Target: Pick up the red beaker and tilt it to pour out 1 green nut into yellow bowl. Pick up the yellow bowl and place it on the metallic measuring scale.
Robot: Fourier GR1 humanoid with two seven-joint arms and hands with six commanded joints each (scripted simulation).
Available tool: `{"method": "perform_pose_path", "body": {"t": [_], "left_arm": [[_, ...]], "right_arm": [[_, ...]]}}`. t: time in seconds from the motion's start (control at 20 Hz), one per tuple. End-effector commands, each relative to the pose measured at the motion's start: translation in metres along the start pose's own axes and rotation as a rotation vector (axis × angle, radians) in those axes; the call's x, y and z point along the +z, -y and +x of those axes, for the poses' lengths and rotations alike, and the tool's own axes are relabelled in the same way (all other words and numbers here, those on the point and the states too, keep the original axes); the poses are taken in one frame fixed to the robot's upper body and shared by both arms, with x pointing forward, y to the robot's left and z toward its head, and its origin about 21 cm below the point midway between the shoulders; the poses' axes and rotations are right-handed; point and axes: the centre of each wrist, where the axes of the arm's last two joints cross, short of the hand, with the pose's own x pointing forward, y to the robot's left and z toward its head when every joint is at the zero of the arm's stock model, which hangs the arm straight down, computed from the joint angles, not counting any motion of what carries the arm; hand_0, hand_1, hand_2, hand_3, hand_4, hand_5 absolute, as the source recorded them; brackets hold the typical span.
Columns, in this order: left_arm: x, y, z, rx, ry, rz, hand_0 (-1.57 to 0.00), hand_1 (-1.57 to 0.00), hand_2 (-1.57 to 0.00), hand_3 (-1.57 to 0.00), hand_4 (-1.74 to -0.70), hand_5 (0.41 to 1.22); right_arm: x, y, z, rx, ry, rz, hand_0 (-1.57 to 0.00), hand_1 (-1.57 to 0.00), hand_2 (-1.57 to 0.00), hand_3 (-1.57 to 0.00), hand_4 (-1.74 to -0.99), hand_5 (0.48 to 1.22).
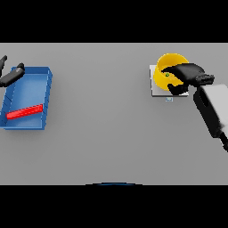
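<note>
Grey and flat, the desk (111, 133) carries a blue rectangular tray (46, 95) at its left edge, a red beaker (24, 111) lying on its side inside; the left hand (11, 76) hovers over the tray's far-left corner, fingers relaxed and holding nothing. Near the far-right corner a round yellow bowl (165, 62) — a green nut (167, 75) inside — sits on the square metallic measuring scale (155, 91); the right hand (185, 75) curls round the bowl's right rim.

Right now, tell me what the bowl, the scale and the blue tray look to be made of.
Bowl: likely plastic; flat, even yellow with no glints. Scale: pale grey plate, possibly brushed metal, though too little shows to be sure. Blue tray: probably moulded plastic; uniform matte blue walls. The right hand covers part of the bowl.
</note>
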Motion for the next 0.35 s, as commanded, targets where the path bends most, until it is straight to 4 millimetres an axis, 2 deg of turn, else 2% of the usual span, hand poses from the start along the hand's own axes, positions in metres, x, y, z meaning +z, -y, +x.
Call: {"method": "perform_pose_path", "body": {"t": [0.0, 0.15, 0.3], "left_arm": [[0.0, 0.0053, -0.0011, -0.006, 0.004, -0.007, 0.0, 0.0, 0.0, 0.0, -0.83, 0.75], [0.0017, 0.001, 0.0046, -0.003, -0.001, 0.007, 0.0, 0.0, 0.0, 0.0, -0.84, 0.755], [0.0041, 0.0023, 0.0013, 0.0, 0.006, 0.001, 0.0, 0.0, 0.0, 0.0, -0.83, 0.76]], "right_arm": [[0.0002, 0.0013, 0.0014, 0.012, 0.005, 0.0, -0.25, -0.24, -0.19, -0.16, -1.448, 0.824], [0.0008, 0.0024, -0.0011, 0.03, -0.02, 0.025, -0.13, -0.12, -0.1, -0.08, -1.409, 0.804], [0.0005, -0.0036, -0.0028, 0.03, -0.017, 0.046, -0.06, -0.06, -0.05, -0.04, -1.39, 0.779]]}}
